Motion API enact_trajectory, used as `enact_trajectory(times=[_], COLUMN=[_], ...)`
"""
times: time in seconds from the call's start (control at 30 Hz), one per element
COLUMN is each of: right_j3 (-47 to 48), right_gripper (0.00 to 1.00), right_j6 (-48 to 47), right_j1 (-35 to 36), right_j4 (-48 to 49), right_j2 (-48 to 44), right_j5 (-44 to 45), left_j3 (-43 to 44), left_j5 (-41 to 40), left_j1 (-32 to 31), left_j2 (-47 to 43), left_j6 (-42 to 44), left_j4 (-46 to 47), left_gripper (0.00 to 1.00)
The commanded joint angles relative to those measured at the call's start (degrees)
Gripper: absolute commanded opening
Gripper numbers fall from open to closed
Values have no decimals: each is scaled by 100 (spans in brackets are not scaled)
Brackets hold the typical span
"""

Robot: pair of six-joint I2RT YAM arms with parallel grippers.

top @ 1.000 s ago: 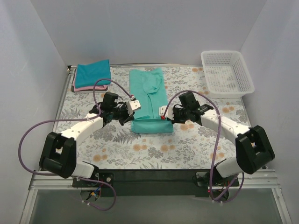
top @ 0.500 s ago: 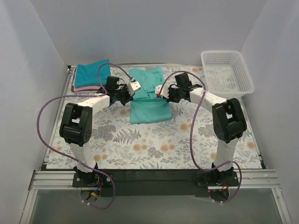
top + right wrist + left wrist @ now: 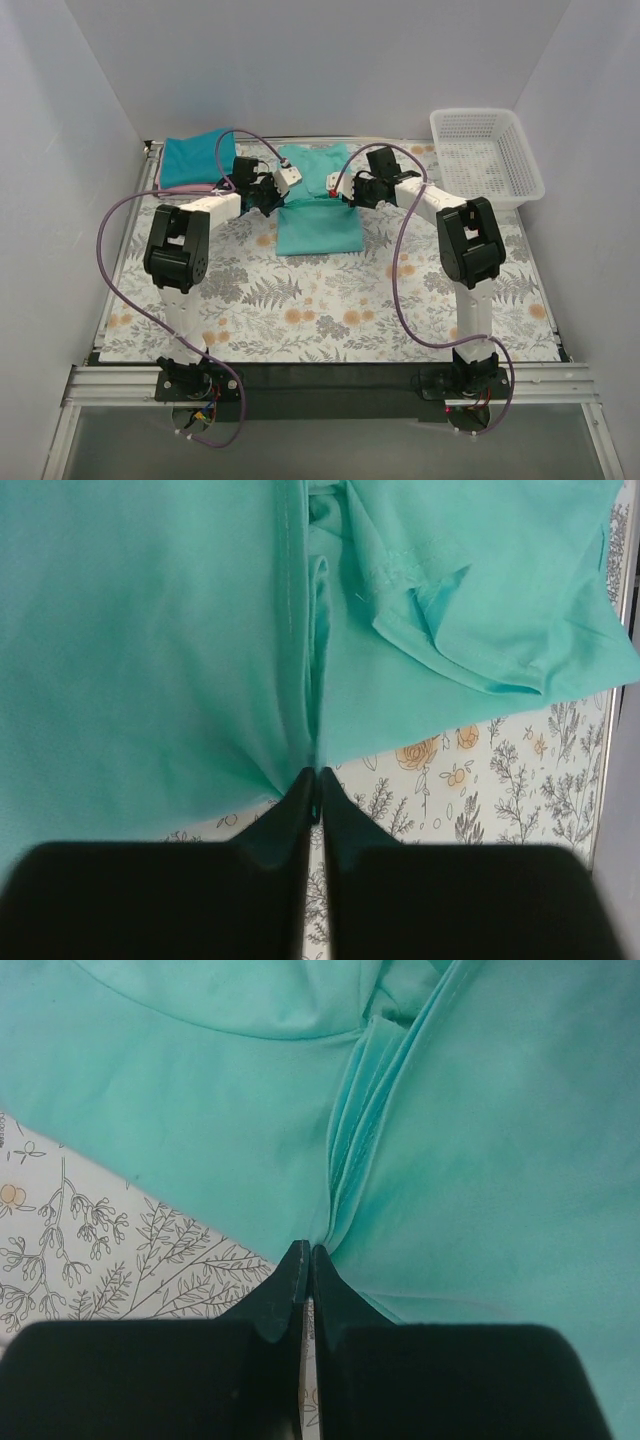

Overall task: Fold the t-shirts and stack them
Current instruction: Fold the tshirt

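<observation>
A sea-green t-shirt (image 3: 316,210) lies at the table's far middle, its near part doubled over toward the back. My left gripper (image 3: 277,197) is shut on its left edge, with the cloth (image 3: 300,1110) bunching into a ridge at the fingertips (image 3: 293,1270). My right gripper (image 3: 340,196) is shut on the shirt's right edge, where a sleeve (image 3: 470,590) shows beyond the pinched fold. A darker teal-blue t-shirt (image 3: 195,158) lies folded at the back left on top of a pink t-shirt (image 3: 185,188), of which only an edge shows.
A white mesh basket (image 3: 485,158) stands at the back right. The floral tablecloth (image 3: 330,300) covers the table. Both arms stretch far forward, their purple cables (image 3: 120,250) looping over the table. White walls close in the left, back and right.
Both grippers have carried the shirt's near hem away from me toward the back, so the shirt has doubled over and grown shorter. The arms went from bent to stretched out.
</observation>
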Motion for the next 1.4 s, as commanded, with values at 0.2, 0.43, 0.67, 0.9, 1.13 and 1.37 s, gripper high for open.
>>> enact_trajectory(times=[0.2, 0.43, 0.67, 0.9, 1.13, 1.37], right_j3=[624, 326, 229, 220, -43, -1106], right_gripper=[43, 42, 35, 24, 22, 22], right_j6=[544, 1396, 2398, 3181, 3524, 3585], right_j1=[-100, -215, -206, -180, -180, -153], right_j4=[81, -181, -1604, -1782, -1747, -1528], right_j2=[10, -867, -966, -351, 229, -191], right_j5=[306, 9, -1055, -1680, -1681, -1496], left_j3=[232, -234, -393, -972, -1465, -2132], left_j5=[-429, -544, 334, 537, 203, 378], left_j1=[97, 229, 185, -34, -167, -219], left_j2=[-114, -923, -1433, -1477, -1109, -1274], left_j6=[-247, -765, -2188, -2840, -3235, -3095], left_j4=[114, -53, -615, -528, -352, -448], left_gripper=[20, 34, 57, 43, 37, 36])
